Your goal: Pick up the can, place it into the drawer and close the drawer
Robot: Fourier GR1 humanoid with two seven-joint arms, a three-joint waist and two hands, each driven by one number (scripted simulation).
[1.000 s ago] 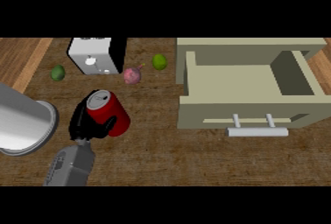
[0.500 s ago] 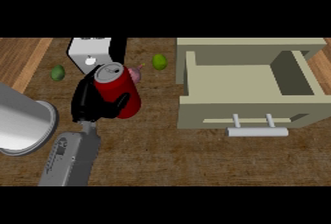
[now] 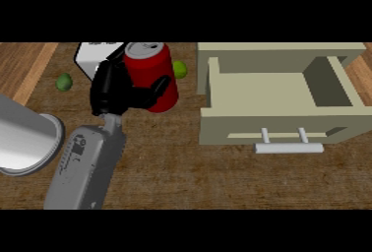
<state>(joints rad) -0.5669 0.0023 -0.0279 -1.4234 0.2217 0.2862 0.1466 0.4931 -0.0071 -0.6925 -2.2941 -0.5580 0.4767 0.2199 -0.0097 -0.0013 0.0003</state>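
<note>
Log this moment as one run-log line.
left hand: shut on can | can: lifted | drawer: open | right hand: not in view

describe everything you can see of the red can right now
The red can is a cylinder with a silver top, looking like painted metal. It is held roughly upright, its top tipped slightly toward the camera. The black left hand curls round its left side, the thumb across its front, hiding part of it. It shows left of the open beige drawer, in front of a white box, with a green fruit just beside it. Its base is clear of the counter.
</note>
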